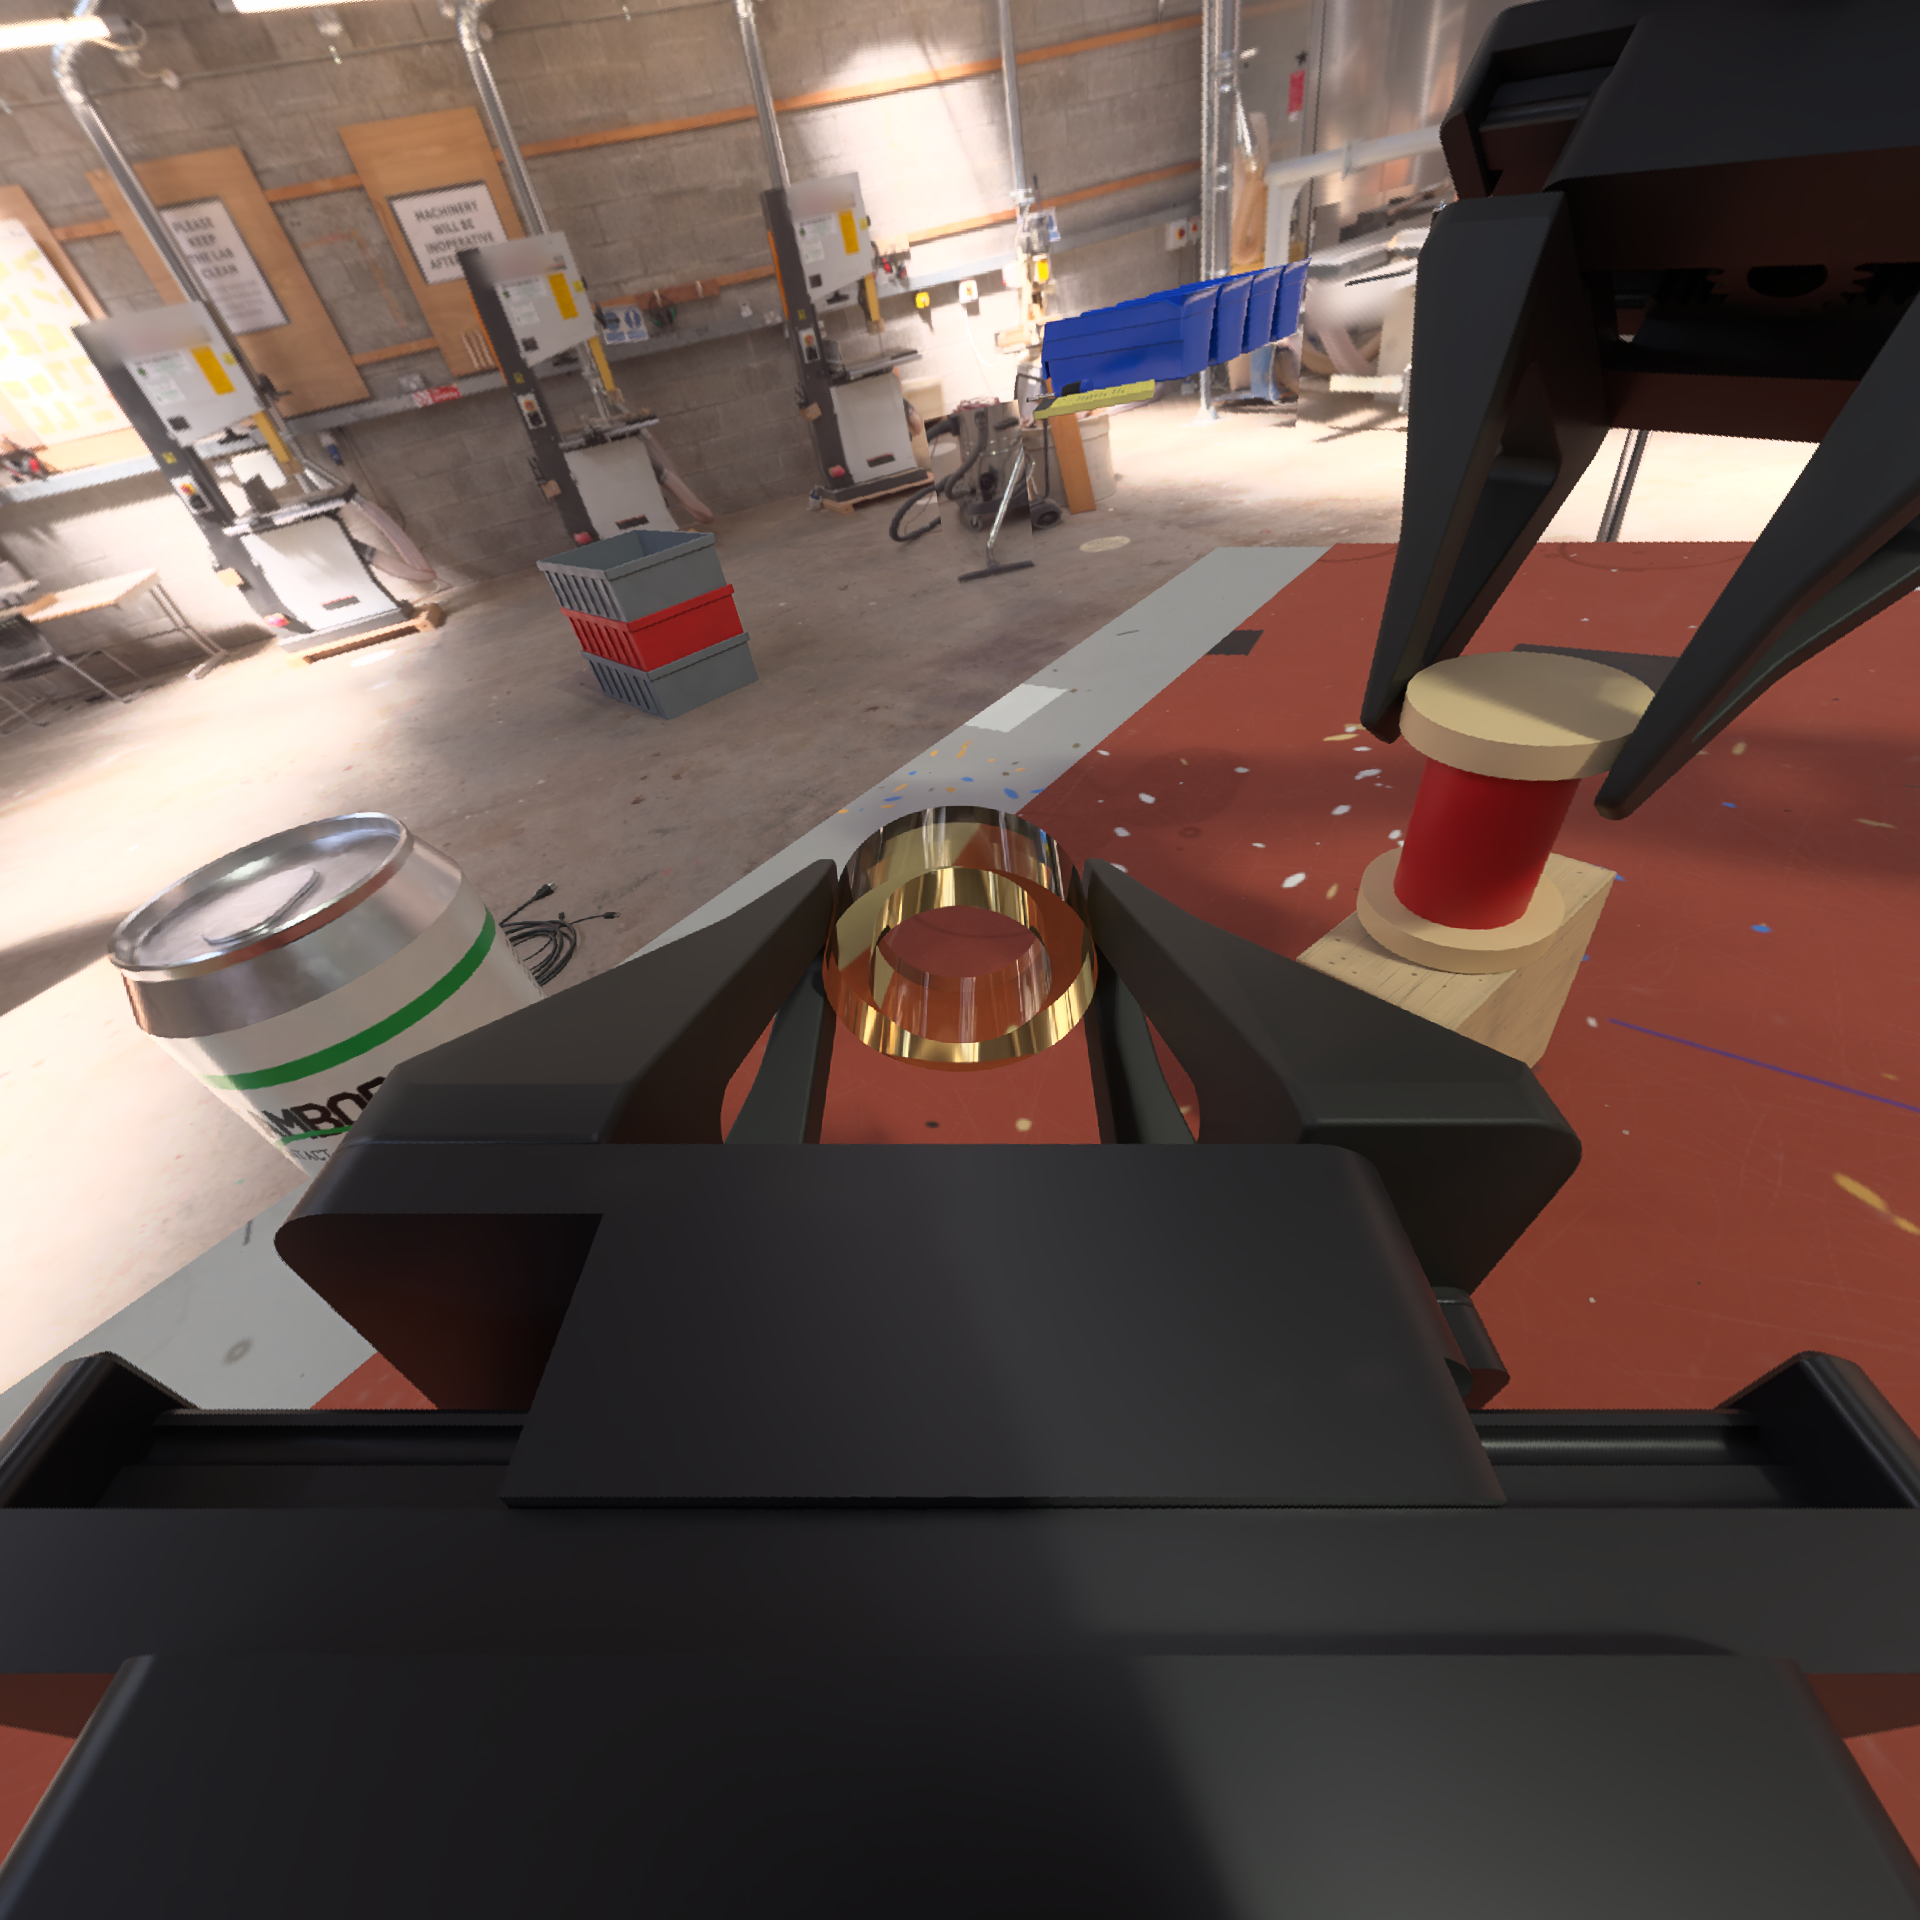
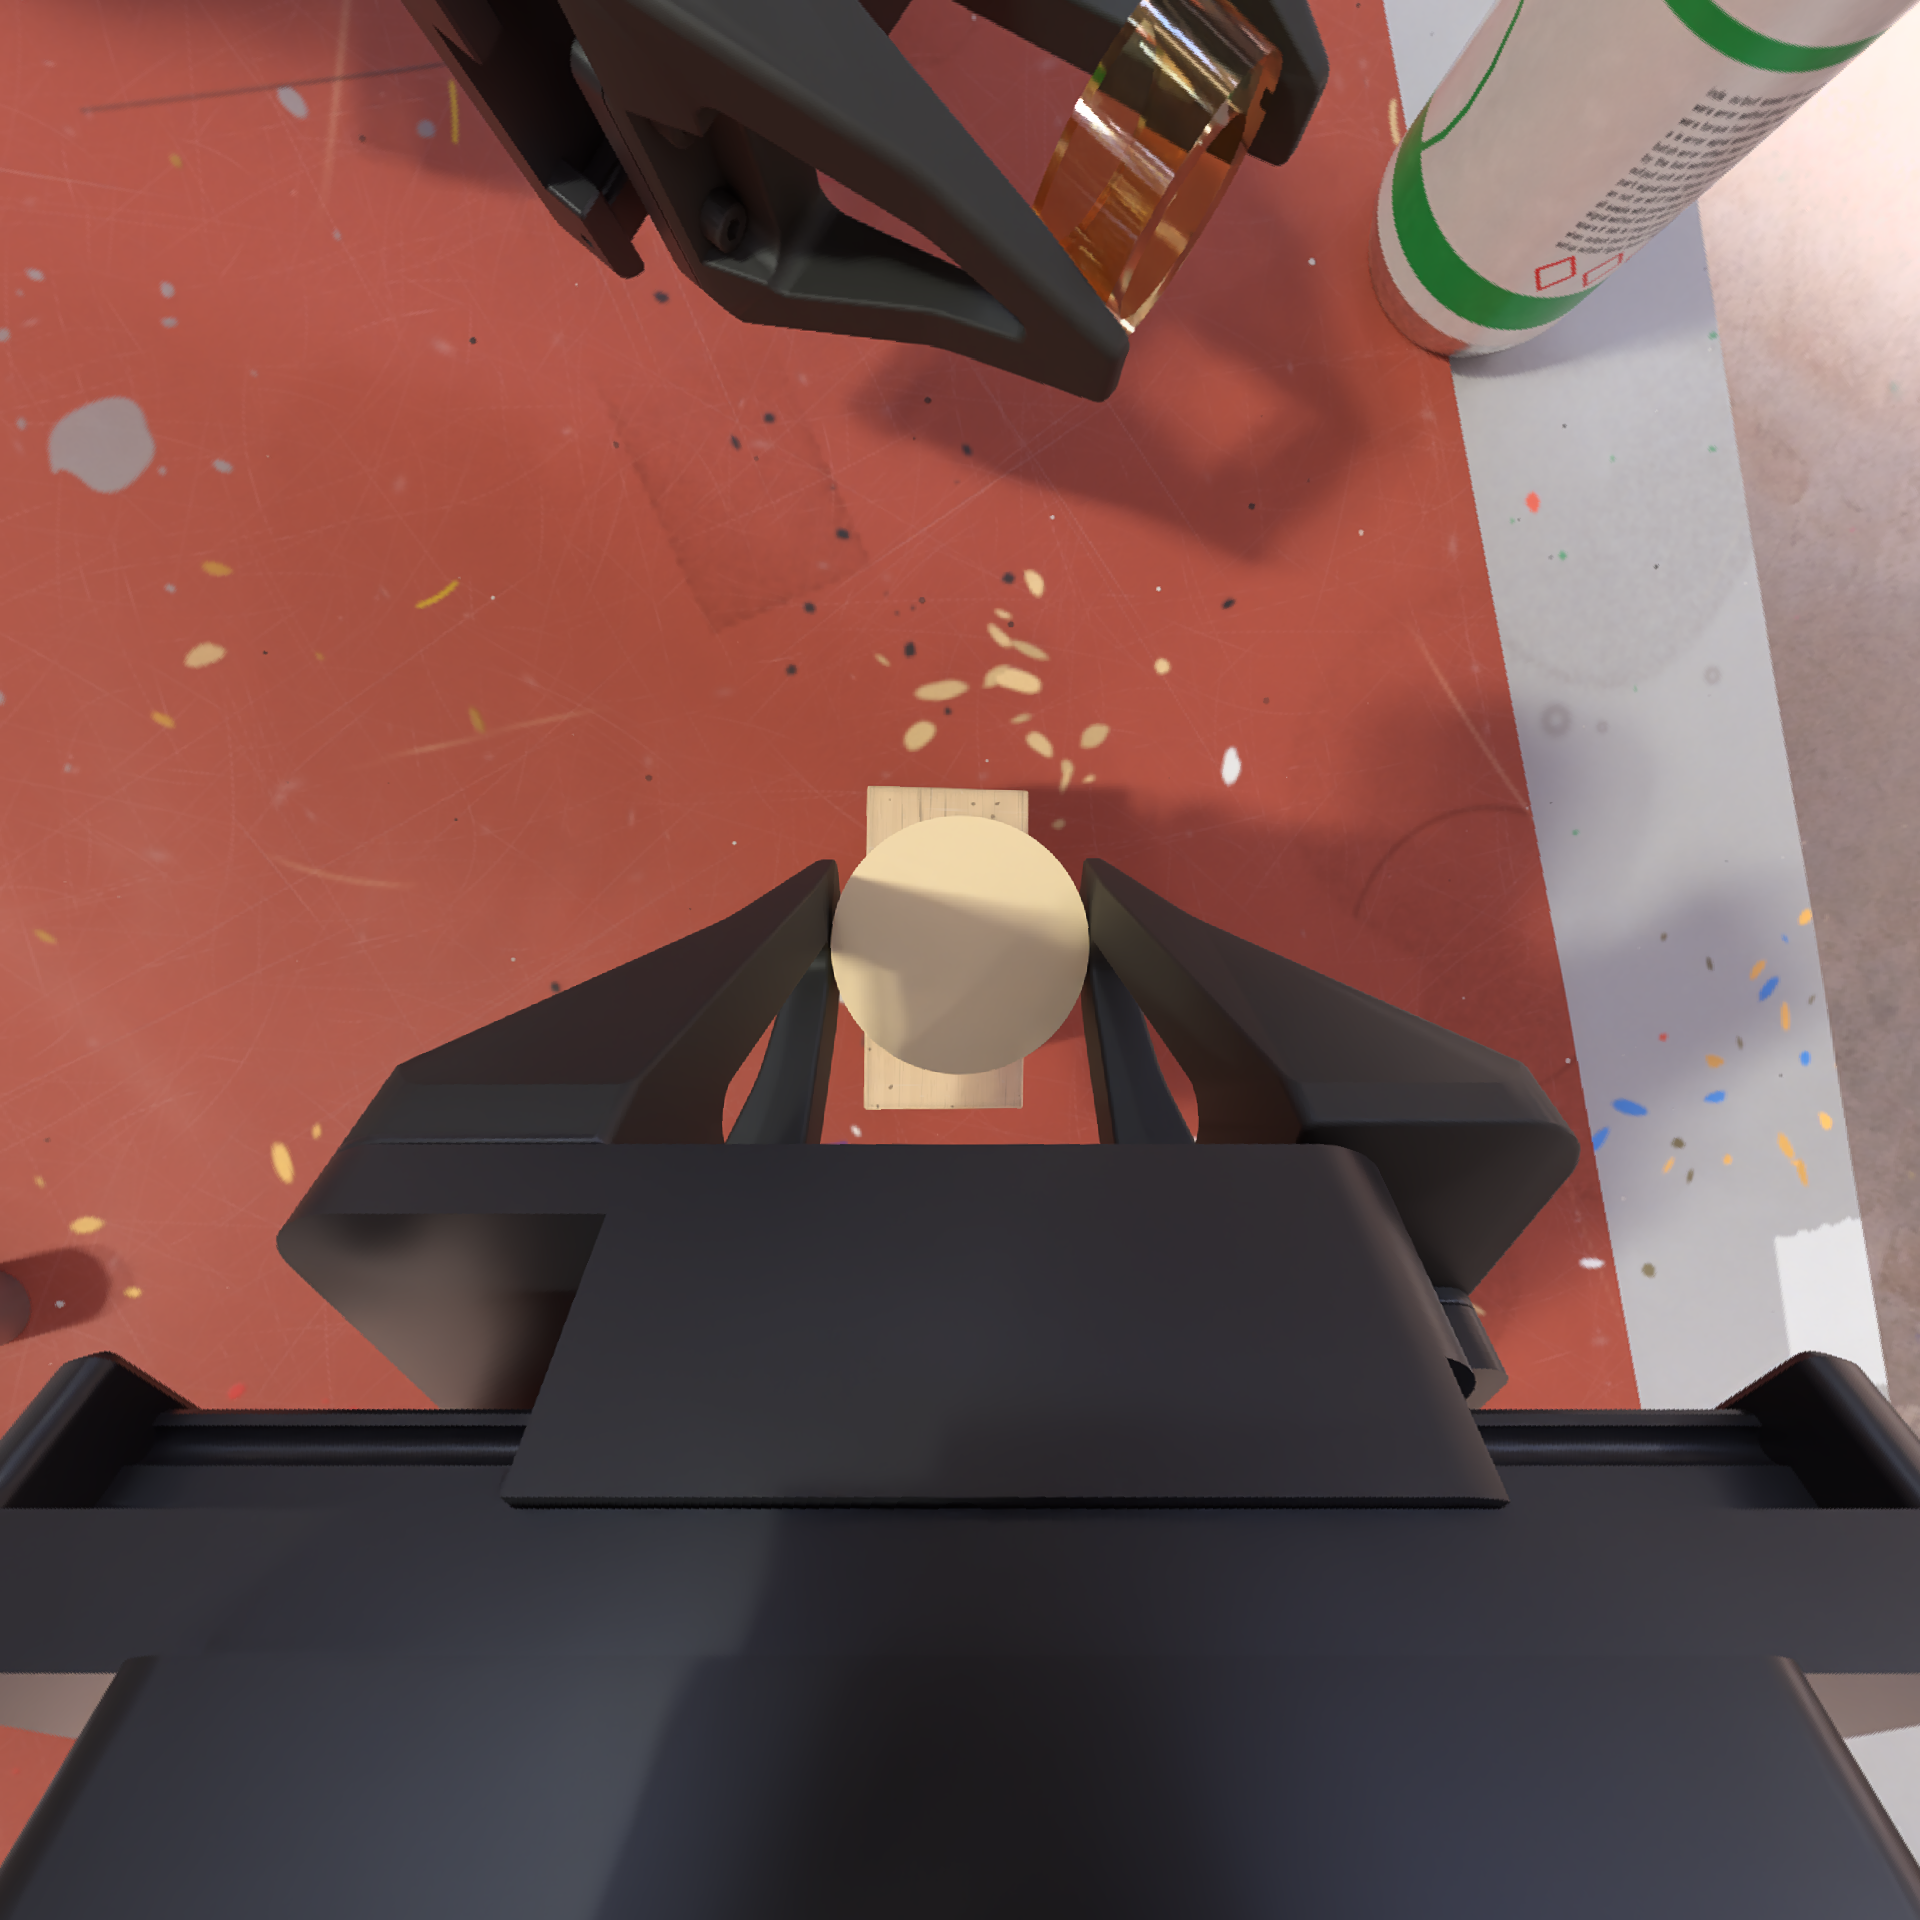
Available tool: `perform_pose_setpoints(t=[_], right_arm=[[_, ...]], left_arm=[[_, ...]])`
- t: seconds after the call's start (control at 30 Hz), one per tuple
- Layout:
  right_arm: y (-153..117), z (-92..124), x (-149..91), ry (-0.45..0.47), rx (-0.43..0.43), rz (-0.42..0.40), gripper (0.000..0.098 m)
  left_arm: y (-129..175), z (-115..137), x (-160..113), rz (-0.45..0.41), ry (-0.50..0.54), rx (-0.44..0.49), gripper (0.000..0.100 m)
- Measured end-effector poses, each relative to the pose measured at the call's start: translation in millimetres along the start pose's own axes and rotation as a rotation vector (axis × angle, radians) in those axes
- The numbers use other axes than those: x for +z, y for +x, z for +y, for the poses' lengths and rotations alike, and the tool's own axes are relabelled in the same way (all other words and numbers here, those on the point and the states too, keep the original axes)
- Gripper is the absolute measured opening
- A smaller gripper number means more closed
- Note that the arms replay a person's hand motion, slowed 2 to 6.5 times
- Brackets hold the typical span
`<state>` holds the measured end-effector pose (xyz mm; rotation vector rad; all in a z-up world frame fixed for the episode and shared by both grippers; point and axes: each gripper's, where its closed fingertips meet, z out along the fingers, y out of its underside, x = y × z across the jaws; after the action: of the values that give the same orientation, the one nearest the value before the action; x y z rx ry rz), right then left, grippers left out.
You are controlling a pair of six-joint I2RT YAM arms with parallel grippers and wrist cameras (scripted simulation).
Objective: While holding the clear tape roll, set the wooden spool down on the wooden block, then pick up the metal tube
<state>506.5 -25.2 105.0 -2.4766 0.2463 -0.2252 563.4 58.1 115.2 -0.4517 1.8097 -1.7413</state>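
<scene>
In the left wrist view, the left gripper is clamped on the clear amber-tinted tape roll, held above the red-brown speckled tabletop; a silver can with a green band stands to its left. To the right, the right gripper grasps the top flange of the wooden spool with red thread, which sits on the pale wooden block. In the right wrist view, the fingers touch the spool's round top, directly over the block. The metal tube is out of sight.
</scene>
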Motion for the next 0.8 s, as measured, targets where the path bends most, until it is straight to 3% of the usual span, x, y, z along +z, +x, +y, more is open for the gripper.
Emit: perform_pose_setpoints(t=[0.23,0.37,0.8], right_arm=[[0.6,0.6,-0.6,0.001,0.001,0.011,0.0387],[-1.5,0.8,-0.2,0.007,0.006,0.002,0.0578],[-9.6,7.4,-13.5,0.052,0.055,0.007,0.07]], left_arm=[[0.1,0.1,0.1,0.0,0.0,0.001,0.039],[0.2,0.2,0.1,0.0,-0.001,0.001,0.039],[0.0,-0.9,0.1,0.0,0.003,0.002,0.039]])
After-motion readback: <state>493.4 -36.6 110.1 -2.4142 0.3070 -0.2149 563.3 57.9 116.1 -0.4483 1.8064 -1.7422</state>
